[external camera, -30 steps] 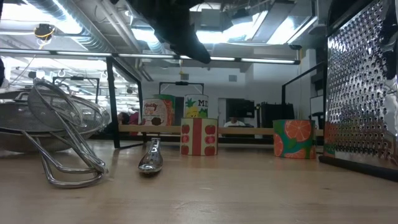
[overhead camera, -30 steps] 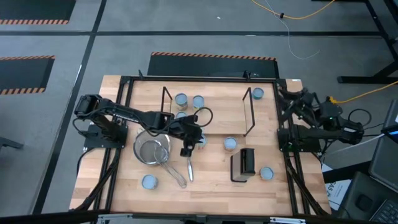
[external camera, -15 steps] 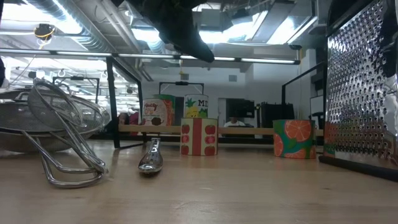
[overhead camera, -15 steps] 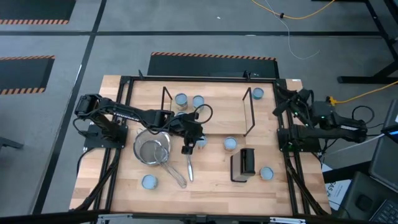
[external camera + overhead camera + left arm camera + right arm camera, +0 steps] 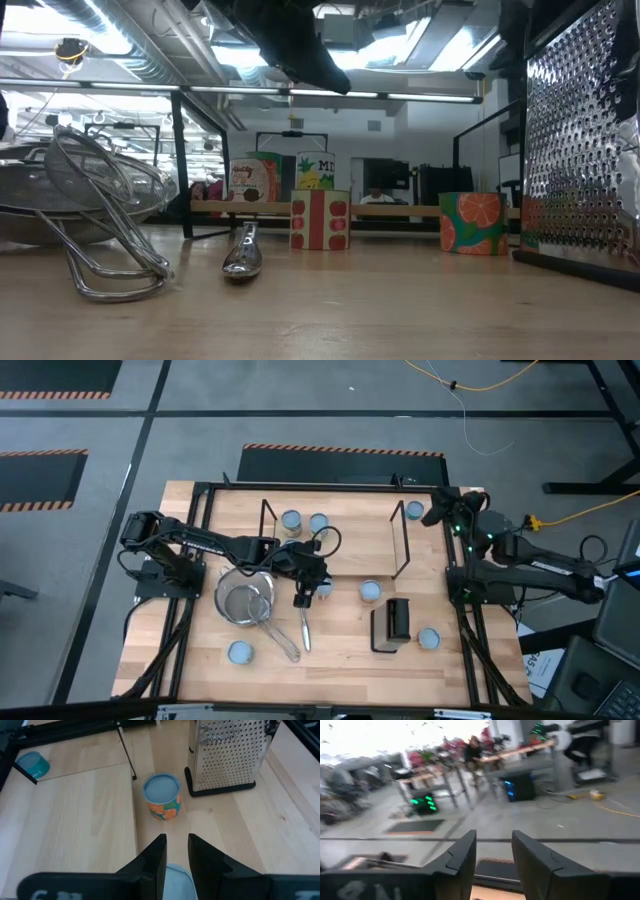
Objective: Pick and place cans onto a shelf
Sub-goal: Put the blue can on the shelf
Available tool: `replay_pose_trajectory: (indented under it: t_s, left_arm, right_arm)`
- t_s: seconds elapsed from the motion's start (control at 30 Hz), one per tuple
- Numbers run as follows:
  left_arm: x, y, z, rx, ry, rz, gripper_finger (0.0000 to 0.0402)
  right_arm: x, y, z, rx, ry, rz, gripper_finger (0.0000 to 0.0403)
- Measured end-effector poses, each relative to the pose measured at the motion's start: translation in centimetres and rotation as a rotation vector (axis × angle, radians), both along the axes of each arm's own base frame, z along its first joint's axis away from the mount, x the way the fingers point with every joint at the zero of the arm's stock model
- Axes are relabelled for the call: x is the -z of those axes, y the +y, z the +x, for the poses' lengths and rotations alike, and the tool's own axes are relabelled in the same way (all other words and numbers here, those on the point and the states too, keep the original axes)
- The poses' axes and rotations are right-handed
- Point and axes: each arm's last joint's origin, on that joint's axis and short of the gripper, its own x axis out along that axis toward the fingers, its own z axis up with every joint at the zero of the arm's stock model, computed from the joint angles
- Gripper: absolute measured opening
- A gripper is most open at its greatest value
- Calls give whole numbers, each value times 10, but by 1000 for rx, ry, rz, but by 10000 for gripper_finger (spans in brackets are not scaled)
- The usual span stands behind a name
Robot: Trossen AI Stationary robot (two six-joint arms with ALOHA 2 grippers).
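Observation:
My left gripper [image 5: 177, 851] hovers open over mid-table [image 5: 314, 578], well above a red-labelled can [image 5: 320, 220] whose pale top [image 5: 178, 879] shows under its fingers. An orange-labelled can [image 5: 161, 796] stands ahead of it on the table [image 5: 370, 591]. Three cans [image 5: 291, 519] [image 5: 318, 522] stand on the shelf [image 5: 340, 540]. My right gripper [image 5: 494, 851] is open and level at the far right [image 5: 442, 508], beside another can [image 5: 414, 510]. Two more cans [image 5: 428, 638] [image 5: 240, 652] stand near the front edge.
A mesh strainer [image 5: 245, 600] lies left of centre with a spoon [image 5: 305, 632] beside it. A metal grater [image 5: 392, 622] stands at the right front, close to the orange-labelled can. Black wire frames [image 5: 400, 540] rise at the shelf's short ends.
My right gripper has swung from the table's right edge toward the far right corner, rolling as it went, and now stands by the can there. Its fingers have kept their gap. No can has moved.

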Motion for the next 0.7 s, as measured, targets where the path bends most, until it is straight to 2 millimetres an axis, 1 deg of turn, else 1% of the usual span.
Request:
replay_pose_trajectory:
  t_s: [0.1, 0.27, 0.43, 0.5, 0.57, 0.7]
  left_arm:
    - [0, 0, 0, 0, 1, 2, 73]
    - [0, 1, 0, 1, 1, 7, 72]
    - [0, 1, 0, 2, 3, 7, 72]
    - [0, 1, 0, 2, 5, 9, 72]
    - [0, 1, 0, 7, 6, 18, 72]
    - [0, 3, 0, 8, 4, 21, 72]
  right_arm:
    - [5, -15, 1, 69, 22, 33, 129]
    - [19, -44, 5, 30, 67, 139, 129]
    - [32, -76, -4, 82, 74, 254, 129]
    - [33, -78, -5, 98, 69, 280, 129]
    - [26, -76, -1, 75, 41, 272, 129]
    - [25, -77, 1, 59, 32, 289, 129]
